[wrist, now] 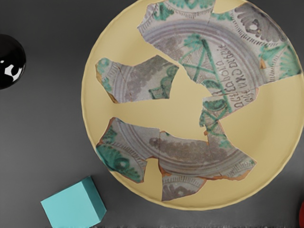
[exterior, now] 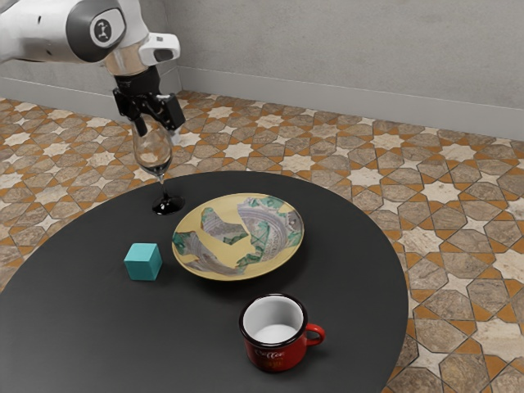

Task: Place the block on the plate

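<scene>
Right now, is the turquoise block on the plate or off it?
Off it. The block sits on the black table beside the plate, with a visible gap between them.

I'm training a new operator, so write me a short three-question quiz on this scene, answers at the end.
1. True or false: the teal block sits on the table, off the plate.
2. Multiple choice: which of these has a handle? (a) the stemmed glass (b) the red mug (c) the plate
3. Fill in the missing word: the two fingers of the gripper are ____ (open or shut).

Key: 1 true; 2 b; 3 open.
</scene>
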Controlling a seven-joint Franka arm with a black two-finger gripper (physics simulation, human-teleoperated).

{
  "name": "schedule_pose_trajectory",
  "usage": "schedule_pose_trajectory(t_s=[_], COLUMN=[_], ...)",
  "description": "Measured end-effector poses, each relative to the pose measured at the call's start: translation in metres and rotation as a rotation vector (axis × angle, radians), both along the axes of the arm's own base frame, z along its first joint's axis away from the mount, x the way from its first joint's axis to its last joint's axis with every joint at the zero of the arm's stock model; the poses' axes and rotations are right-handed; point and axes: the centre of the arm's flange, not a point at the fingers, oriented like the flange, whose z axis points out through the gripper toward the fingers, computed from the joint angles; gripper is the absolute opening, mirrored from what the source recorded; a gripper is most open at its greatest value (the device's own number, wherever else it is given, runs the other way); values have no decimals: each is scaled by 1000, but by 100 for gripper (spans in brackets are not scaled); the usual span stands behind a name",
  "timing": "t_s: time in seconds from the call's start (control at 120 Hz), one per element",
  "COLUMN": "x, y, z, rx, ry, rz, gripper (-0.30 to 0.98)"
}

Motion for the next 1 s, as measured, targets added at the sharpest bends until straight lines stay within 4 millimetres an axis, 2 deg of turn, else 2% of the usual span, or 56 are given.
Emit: schedule_pose_trajectory(t_s=[0.258, 0.342, 0.4, 0.483, 0.6, 0.725, 0.833, 1.0], x=[-3, -26, -44, -56, -53, -57, -65, -69], y=[3, 1, 2, 10, 24, 33, 44, 74], z=[-2, -11, -25, -41, -78, -115, -141, -173], rx=[1, -20, -36, -39, -31, -8, 7, 46], ry=[15, 55, 98, 146, 205, 185, 142, 76], rz=[-4, -10, -13, -21, -91, -242, -386, -578], gripper=[69, 69, 69, 69, 69, 69, 69, 69])
